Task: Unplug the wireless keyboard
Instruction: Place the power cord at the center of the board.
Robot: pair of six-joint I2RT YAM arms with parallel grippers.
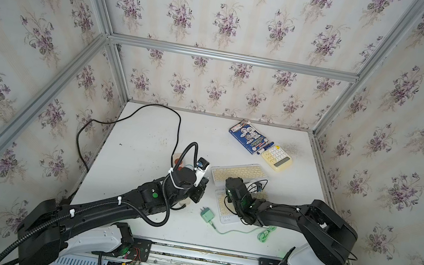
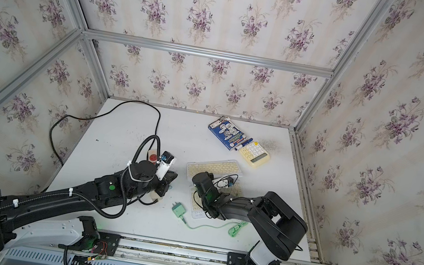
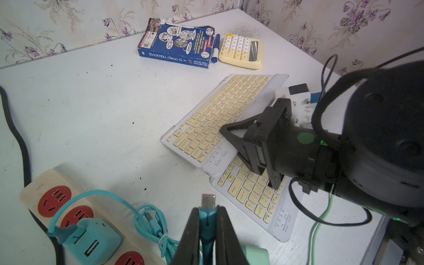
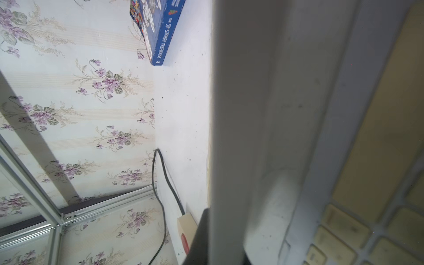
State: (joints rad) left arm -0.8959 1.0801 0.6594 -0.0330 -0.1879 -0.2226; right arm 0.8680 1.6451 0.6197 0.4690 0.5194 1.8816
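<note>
Left fingers (image 3: 191, 236) are clamped narrow on the teal USB-C plug (image 3: 208, 202), whose bare metal tip points toward the keyboards and touches neither. Right fingers (image 3: 231, 132) are clamped on a white keyboard edge where the two cream-keyed wireless keyboards overlap. The upper keyboard (image 3: 218, 114) lies slantwise across the lower keyboard (image 3: 250, 195), right of the middle of the desk (image 3: 103, 103).

So the plug looks already out (from which keyboard, I cannot tell). To finish well, I would carry it straight back toward the power strip (image 3: 32, 188) with the teal cable (image 3: 146, 213) slack, and open the right fingers only afterwards.

Only the left wrist view shows the freed tip; in both top views the arm's own wrist covers it. They alone show the whole mint-green charger (image 1: 207, 215) near the front edge.
</note>
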